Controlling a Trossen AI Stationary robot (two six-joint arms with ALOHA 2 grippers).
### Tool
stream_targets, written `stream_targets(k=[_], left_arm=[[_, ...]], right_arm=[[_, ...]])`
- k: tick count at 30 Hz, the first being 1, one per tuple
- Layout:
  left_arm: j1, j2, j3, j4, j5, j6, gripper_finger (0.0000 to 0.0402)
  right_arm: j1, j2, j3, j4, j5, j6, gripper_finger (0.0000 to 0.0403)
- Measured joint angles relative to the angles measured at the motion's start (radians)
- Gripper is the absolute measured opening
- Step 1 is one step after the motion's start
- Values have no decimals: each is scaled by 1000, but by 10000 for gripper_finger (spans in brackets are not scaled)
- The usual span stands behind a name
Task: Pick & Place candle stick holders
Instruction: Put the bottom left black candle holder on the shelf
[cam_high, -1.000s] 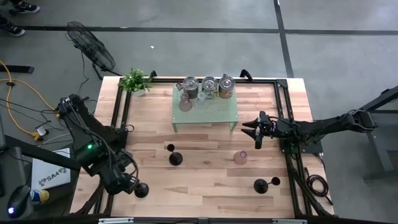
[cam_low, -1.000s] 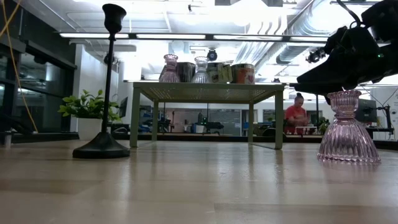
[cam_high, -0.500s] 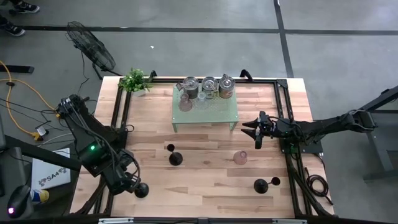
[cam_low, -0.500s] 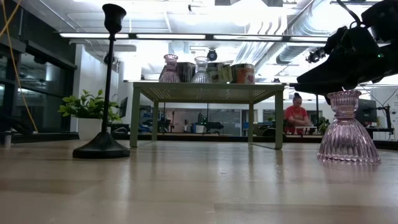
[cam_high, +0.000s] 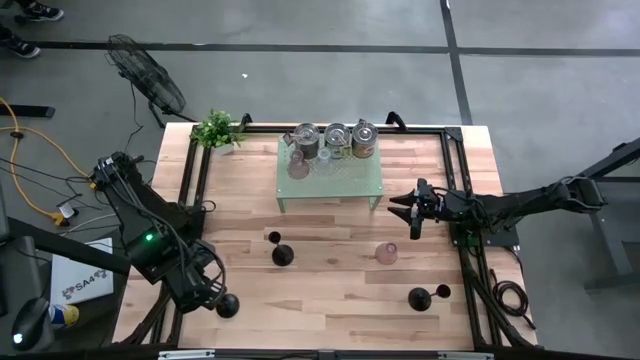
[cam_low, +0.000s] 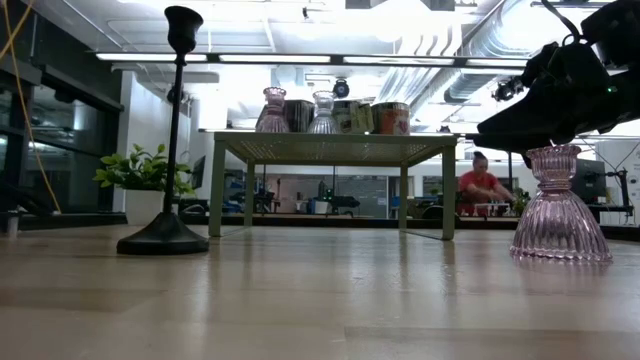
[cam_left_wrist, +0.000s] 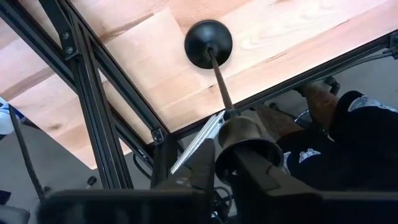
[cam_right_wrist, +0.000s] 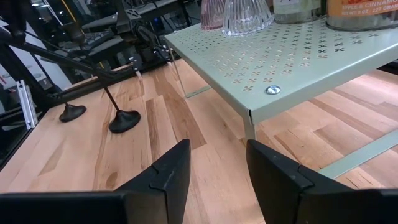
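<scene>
Three black candle stick holders stand on the desk. Holder A (cam_high: 228, 306) is at the near-left corner, base on the wood just inside the frame rail, stem upright. Holder B (cam_high: 282, 254) stands mid-desk, left of centre, in front of the green shelf (cam_high: 331, 180). Holder C (cam_high: 419, 297) stands near the near-right corner.

Left claw (cam_left_wrist: 219, 163) sits directly above holder A. In the left wrist view the stem runs from the domed base straight up into the claw, and one finger reaches over the mouth of the top cup, with the other outside it. Long axis of the holder is vertical, in line with the claw's approach, so a straight lift should clear the base off the desk.

Right claw (cam_high: 415, 212) hovers off the right end of the green shelf, fingers spread apart and holding nothing. A pink glass holder (cam_high: 386, 253) stands on the desk just in front of it. Holder C is nearer the right arm; holder B lies between the two arms.
</scene>
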Motion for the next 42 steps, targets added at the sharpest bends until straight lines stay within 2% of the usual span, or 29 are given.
stream_targets(k=[3, 17, 23, 32, 42], left_arm=[[0, -1, 1, 17, -4, 7, 9], [0, -2, 2, 23, -36, 27, 9], [0, -1, 2, 15, -62, 27, 29], [0, 0, 0, 12, -60, 27, 98], [0, -1, 44, -17, -56, 25, 106]], right_arm=[[0, 0, 0, 0, 0, 0, 148], [0, 0, 0, 0, 0, 0, 148], [0, 0, 0, 0, 0, 0, 148], [0, 0, 0, 0, 0, 0, 148], [0, 0, 0, 0, 0, 0, 148]])
